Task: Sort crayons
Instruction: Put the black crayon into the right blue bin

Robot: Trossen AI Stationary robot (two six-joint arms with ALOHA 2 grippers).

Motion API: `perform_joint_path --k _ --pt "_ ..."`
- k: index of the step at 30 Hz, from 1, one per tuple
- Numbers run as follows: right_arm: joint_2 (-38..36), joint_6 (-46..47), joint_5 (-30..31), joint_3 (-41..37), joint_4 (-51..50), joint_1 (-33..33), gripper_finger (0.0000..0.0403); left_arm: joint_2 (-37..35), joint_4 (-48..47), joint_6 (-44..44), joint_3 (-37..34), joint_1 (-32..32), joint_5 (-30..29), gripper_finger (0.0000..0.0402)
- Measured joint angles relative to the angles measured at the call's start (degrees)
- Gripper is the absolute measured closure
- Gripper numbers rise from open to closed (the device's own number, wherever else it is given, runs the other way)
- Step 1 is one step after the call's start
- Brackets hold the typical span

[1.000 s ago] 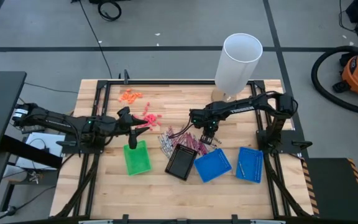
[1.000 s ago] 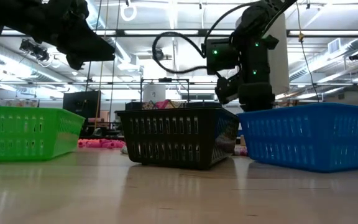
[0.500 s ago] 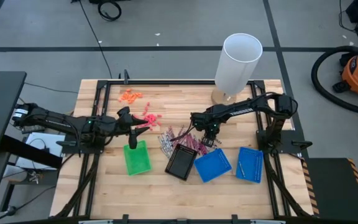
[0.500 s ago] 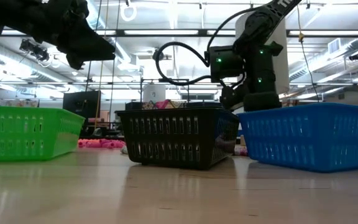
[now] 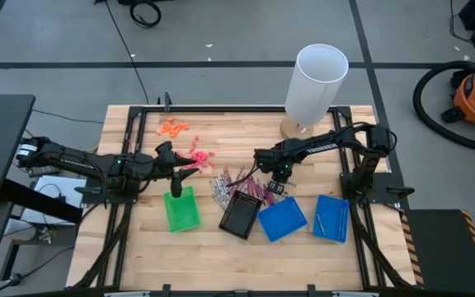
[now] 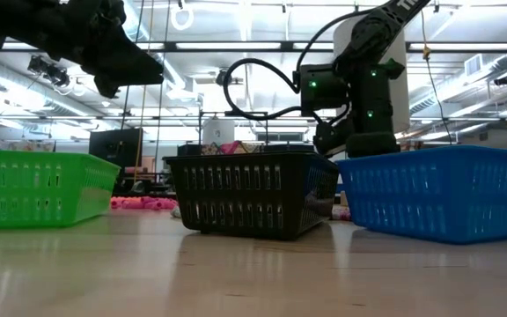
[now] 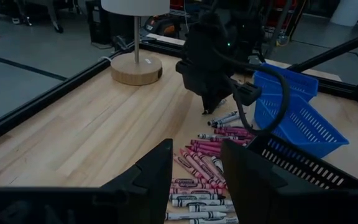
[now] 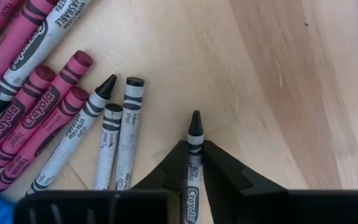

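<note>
Grey crayon: we see one thin grey-silver paper-wrapped crayon [image 8: 193, 163] pinched between the right gripper's [image 8: 193, 180] dark fingers, its black tip pointing out over the bare wooden table [image 8: 291, 74].
Right gripper: we find it low over the pile, beside the nearer blue slotted plastic tray [image 5: 241, 216]; jaws closed tight on that one crayon.
Remaining crayons: loose pink-magenta and grey-silver sticks [image 8: 73, 118] lie flat on the wood just beside the gripped one, not touching it.
Left gripper: we see it [image 7: 194, 180] hovering behind the green slotted plastic tray [image 5: 181, 209], fingers spread apart and holding nothing.
Step in hand: we judge this the grasp of a single grey crayon, not yet lifted.
Next move: we think it calls for a straight lift clear of the neighbouring sticks, then a carry to whichever tray takes grey; two blue slotted plastic trays [image 5: 283, 219] sit near.
Change: against the high view a second ago, we see the right arm lower and closer to the pile; its fingers, then apart, are now closed. The left arm has not moved.
</note>
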Motion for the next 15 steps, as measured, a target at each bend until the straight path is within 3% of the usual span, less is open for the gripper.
perform_joint_path --k 15 --pt "-1.0 -0.7 2.4 0.9 -1.8 0.4 0.0372 0.0 0.4 -0.4 0.0 0.0 0.0 0.0253"
